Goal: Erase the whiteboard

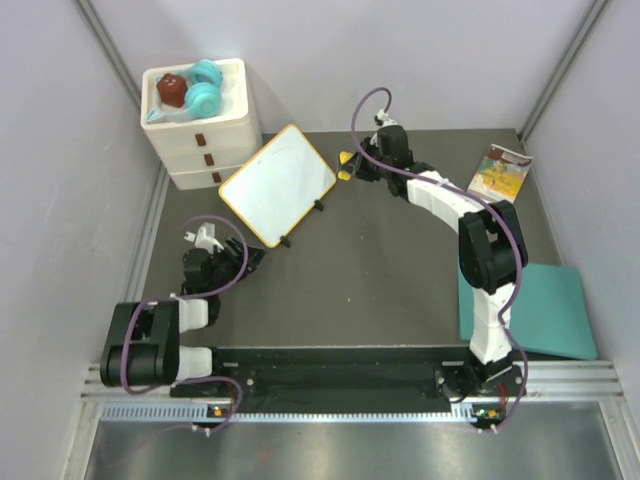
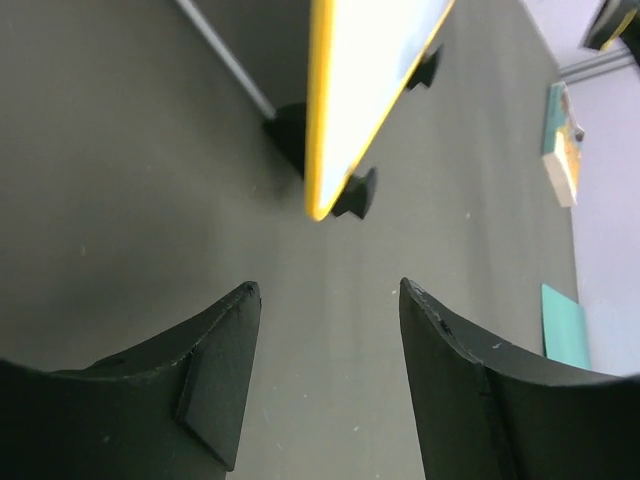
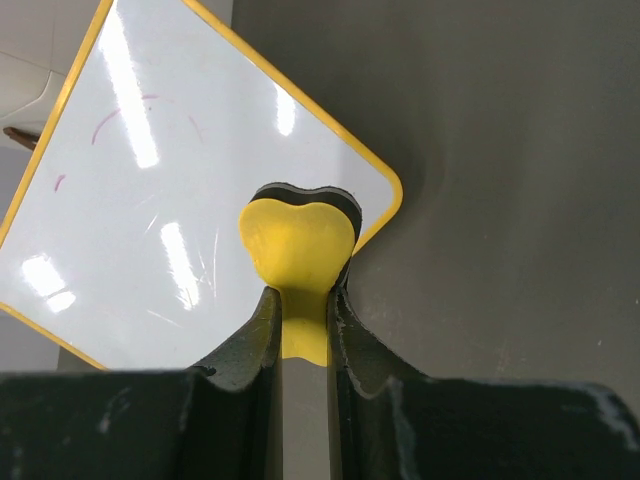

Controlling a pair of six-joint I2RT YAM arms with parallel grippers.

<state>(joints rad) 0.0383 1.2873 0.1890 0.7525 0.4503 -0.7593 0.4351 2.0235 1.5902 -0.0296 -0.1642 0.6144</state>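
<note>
The whiteboard (image 1: pixel 278 185), white with an orange-yellow frame, stands tilted on small black feet at the table's middle left. Faint reddish streaks (image 3: pixel 120 115) show near its far corner in the right wrist view. My right gripper (image 1: pixel 352 163) (image 3: pixel 300 290) is shut on a yellow eraser (image 3: pixel 297 245) with a black underside, which is held just off the whiteboard's (image 3: pixel 180 200) right corner. My left gripper (image 1: pixel 250 258) (image 2: pixel 330 290) hangs low over the dark table, just short of the whiteboard's (image 2: pixel 370 70) bottom corner. Its jaws stand apart with nothing between them.
A white three-drawer box (image 1: pixel 205 150) with teal and brown toys on top stands at the back left, right behind the whiteboard. A colourful booklet (image 1: pixel 498 172) lies at the back right. A flat teal mat (image 1: pixel 535 310) lies at the front right. Grey walls close in both sides.
</note>
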